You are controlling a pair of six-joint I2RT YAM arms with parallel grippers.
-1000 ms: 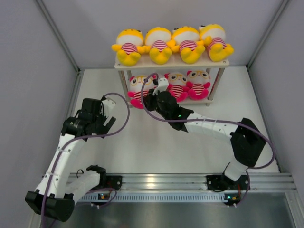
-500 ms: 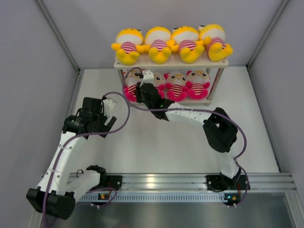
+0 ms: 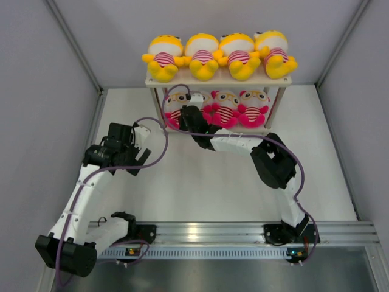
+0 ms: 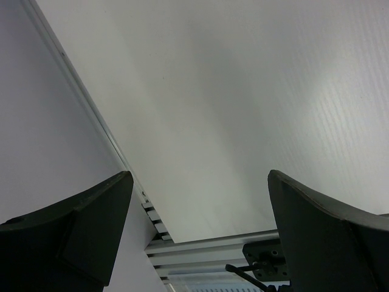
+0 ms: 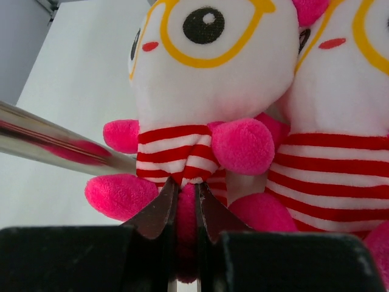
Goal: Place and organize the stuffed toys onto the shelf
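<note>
Jaws pinching pink doll (image 5: 203, 85), shelf leg (image 5: 48, 137) beside

Right arm (image 3: 243, 143) stretched forward, elbow bent, right gripper (image 5: 184, 185) pinched tight, a pink-limbed doll (image 5: 206, 73) nipped between the jaws, left arm (image 3: 79, 194) raised, left gripper (image 4: 200, 176) held with jaws spread wide

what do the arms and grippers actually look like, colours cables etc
Both arms have white link shells with black joint housings: left arm, right arm. A purple cable loops along each. The left gripper has broad, dark matte fingers; the right gripper has dark fingers tapering to thin tips. No markings are readable.
</note>
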